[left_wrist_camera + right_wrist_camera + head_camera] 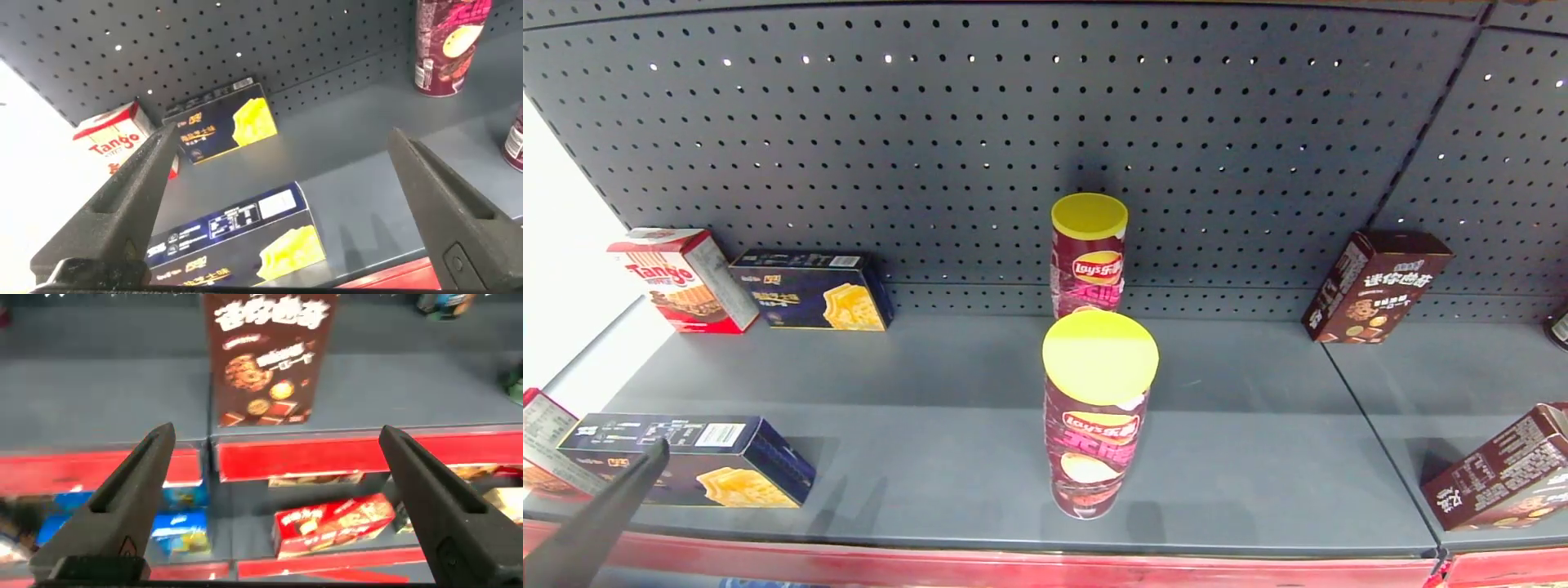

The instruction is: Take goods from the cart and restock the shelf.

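Two maroon chip cans with yellow lids stand mid-shelf, one near the front (1097, 412) and one at the back (1088, 255). My left gripper (282, 135) hangs open and holds nothing, just off the shelf's front left; one of its fingers (613, 498) shows in the head view. Below it lies a dark blue biscuit box (237, 241), seen too at the shelf front (698, 461). My right gripper (276, 434) is open and holds nothing, in front of the red shelf lip (327, 453). Beyond it stands a brown cookie box (270, 355).
A red-and-white wafer box (682, 278) and a second blue box (813, 290) stand at the back left. Brown cookie boxes stand at the back right (1376, 286) and front right (1503, 469). The lower shelf holds a red box (335, 527) and blue packs (180, 531).
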Motion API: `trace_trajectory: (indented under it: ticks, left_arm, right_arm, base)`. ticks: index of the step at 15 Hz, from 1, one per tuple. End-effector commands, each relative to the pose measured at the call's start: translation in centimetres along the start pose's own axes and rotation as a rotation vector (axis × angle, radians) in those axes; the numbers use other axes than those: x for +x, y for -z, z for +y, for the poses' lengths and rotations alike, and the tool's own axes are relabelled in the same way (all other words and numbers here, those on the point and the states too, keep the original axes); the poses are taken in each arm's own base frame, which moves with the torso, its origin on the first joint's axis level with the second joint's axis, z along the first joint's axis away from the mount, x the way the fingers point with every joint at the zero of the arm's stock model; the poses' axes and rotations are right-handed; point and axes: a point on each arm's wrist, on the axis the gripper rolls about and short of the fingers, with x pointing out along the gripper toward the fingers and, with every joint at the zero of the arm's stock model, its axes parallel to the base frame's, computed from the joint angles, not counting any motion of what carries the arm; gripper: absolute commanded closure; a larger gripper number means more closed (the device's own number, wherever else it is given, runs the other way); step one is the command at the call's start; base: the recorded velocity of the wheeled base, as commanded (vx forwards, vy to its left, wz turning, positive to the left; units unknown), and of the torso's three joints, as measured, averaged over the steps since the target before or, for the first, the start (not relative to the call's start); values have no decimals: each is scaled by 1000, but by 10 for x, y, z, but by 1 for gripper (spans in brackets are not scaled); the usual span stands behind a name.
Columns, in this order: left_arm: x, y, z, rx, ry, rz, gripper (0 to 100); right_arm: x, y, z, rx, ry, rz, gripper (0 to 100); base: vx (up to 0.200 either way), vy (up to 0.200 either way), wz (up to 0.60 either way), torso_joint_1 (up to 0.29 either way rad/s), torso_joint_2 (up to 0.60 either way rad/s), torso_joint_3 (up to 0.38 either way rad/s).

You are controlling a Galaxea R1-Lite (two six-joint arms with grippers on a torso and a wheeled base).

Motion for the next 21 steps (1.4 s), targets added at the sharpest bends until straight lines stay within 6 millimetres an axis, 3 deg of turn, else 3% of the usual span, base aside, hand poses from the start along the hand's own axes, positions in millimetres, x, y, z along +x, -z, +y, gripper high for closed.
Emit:
trace_trajectory:
  ticks: [1, 8, 11, 14, 17, 21]
  left_arm:
    - [-1, 2, -1, 1, 3, 7, 0]
    - [-16, 35, -12, 1, 70, 67, 0]
    - [-35, 58, -16, 0, 84, 74, 0]
    - [-48, 65, -15, -51, 86, 56, 0]
    - [-95, 103, -16, -80, 94, 29, 0]
    - [-97, 106, -17, -109, 134, 78, 0]
  right_arm:
    - [-1, 5, 1, -12, -41, 18, 0]
    - [-1, 9, 2, -7, -80, 56, 0]
    - [-1, 9, 2, -8, -80, 56, 0]
    - [-1, 9, 2, -8, -80, 56, 0]
    - [-1, 9, 2, -8, -80, 56, 0]
    - [-1, 9, 2, -7, -80, 56, 0]
  base:
    - [0, 0, 0, 0, 0, 0]
    - [0, 0, 0, 0, 0, 0]
    - [0, 0, 0, 0, 0, 0]
    - [0, 0, 0, 0, 0, 0]
    - [0, 0, 0, 0, 0, 0]
    - [0, 0, 0, 0, 0, 0]
